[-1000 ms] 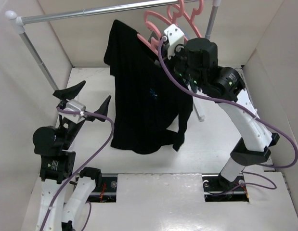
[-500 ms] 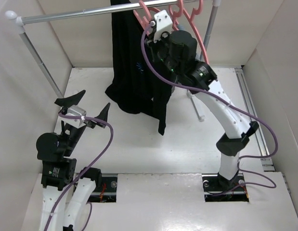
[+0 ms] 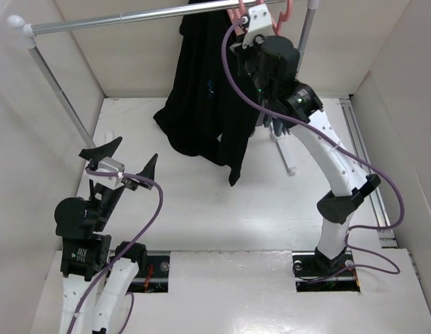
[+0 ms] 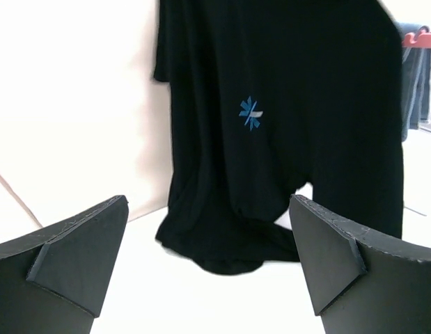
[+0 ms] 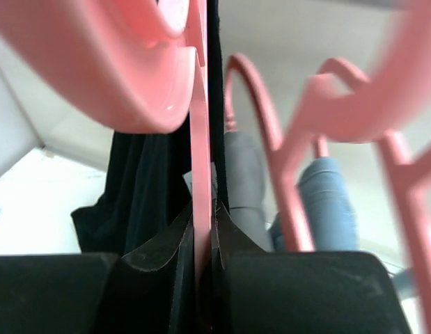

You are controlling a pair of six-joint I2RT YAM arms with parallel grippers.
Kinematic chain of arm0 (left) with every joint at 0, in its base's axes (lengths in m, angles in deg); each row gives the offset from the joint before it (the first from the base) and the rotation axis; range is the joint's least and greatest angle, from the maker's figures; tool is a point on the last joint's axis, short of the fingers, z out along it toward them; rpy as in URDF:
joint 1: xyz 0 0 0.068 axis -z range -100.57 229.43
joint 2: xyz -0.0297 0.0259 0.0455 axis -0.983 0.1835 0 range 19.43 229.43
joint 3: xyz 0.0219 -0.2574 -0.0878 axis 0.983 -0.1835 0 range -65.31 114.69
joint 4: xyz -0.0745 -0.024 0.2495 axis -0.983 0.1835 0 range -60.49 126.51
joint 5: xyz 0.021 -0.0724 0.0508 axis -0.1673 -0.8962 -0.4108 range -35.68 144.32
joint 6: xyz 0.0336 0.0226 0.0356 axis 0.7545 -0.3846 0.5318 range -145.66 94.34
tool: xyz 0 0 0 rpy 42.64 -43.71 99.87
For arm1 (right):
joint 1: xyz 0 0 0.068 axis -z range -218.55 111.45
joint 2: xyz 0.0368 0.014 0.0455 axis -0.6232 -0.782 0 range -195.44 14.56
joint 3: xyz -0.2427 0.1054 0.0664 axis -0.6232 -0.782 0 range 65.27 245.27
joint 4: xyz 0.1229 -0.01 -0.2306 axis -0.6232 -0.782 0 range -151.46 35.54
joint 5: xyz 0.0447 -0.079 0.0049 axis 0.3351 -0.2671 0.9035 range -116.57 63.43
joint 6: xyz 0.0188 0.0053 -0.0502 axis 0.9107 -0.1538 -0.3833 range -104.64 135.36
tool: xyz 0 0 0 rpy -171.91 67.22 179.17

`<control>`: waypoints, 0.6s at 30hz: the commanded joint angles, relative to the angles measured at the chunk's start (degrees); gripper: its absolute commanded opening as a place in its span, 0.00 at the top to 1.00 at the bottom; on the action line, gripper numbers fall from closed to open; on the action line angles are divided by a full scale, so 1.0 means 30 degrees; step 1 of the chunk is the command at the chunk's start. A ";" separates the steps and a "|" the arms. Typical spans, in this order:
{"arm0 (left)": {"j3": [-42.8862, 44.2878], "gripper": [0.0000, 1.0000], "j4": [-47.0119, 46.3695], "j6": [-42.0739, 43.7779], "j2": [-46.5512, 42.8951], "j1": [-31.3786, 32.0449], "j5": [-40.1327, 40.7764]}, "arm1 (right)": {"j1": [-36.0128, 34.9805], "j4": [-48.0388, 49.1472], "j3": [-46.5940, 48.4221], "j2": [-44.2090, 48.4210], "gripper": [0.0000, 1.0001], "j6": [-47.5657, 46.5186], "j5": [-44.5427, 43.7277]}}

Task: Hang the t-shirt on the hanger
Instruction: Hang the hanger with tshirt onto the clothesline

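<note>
The black t-shirt hangs from the pink hanger up at the metal rail. Its hem hangs free above the white table. My right gripper is up at the rail. In the right wrist view it is shut on the hanger's thin pink bar, with the t-shirt draped to the left. My left gripper is open and empty, well above the table at the left. In the left wrist view it faces the t-shirt, whose blue star mark shows.
Other pink hangers hang just right of the held one, with grey cloth and blue cloth. The rail's posts stand at the left and right. White walls enclose the table.
My right arm has lifted the hanger and t-shirt up and back to the rail, then a little right. The t-shirt now hangs narrower. My left arm has barely moved.
</note>
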 commanded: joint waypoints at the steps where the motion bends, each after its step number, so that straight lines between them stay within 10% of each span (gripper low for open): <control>1: -0.0032 0.00 -0.0671 -0.0358 -0.0156 0.0007 0.0491 | 0.0999 0.2949 0.0346 0.1632 1.00 0.0885 0.0296; 18: -0.0384 0.00 -0.0495 -0.0182 -0.0332 0.0007 0.0491 | 0.2993 -0.0041 0.2368 -0.1825 1.00 0.1971 0.4458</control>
